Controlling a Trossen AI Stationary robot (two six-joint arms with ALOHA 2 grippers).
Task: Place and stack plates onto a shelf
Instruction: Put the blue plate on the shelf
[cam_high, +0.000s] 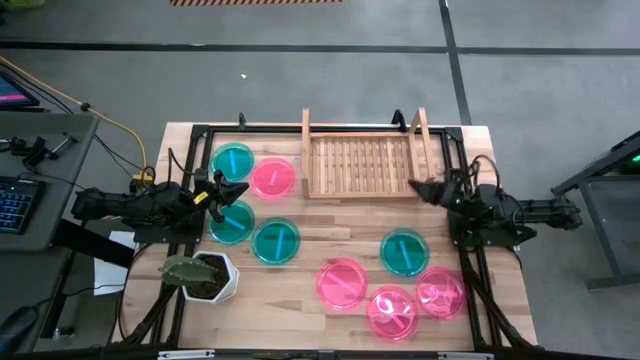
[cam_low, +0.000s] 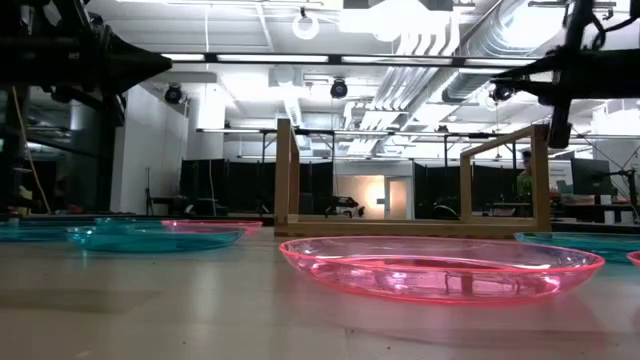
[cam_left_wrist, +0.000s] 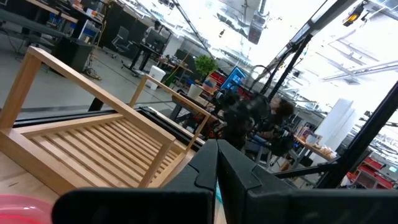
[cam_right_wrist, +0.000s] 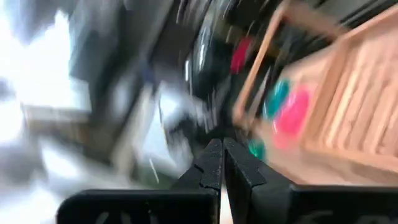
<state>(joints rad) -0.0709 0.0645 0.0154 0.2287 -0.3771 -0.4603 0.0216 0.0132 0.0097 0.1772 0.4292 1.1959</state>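
Eight round translucent plates lie flat on the wooden table. Near the left side are a teal plate (cam_high: 233, 160), a pink one (cam_high: 273, 177) and two more teal ones (cam_high: 232, 222) (cam_high: 275, 241). Toward the right near corner lie a teal plate (cam_high: 404, 252) and three pink ones (cam_high: 342, 283) (cam_high: 391, 312) (cam_high: 440, 292). The slatted wooden shelf (cam_high: 365, 160) (cam_left_wrist: 93, 143) stands at the far edge with nothing on it. My left gripper (cam_high: 238, 188) (cam_left_wrist: 216, 171) is shut and hovers over the left plates. My right gripper (cam_high: 415, 185) (cam_right_wrist: 222, 163) is shut, raised beside the shelf's right rail.
A white hexagonal pot with a plant (cam_high: 205, 275) sits at the table's near left corner. Black frame rails (cam_high: 468, 260) run along the table's sides and far edge. Bare wood (cam_high: 340, 225) lies between the two plate groups, in front of the shelf.
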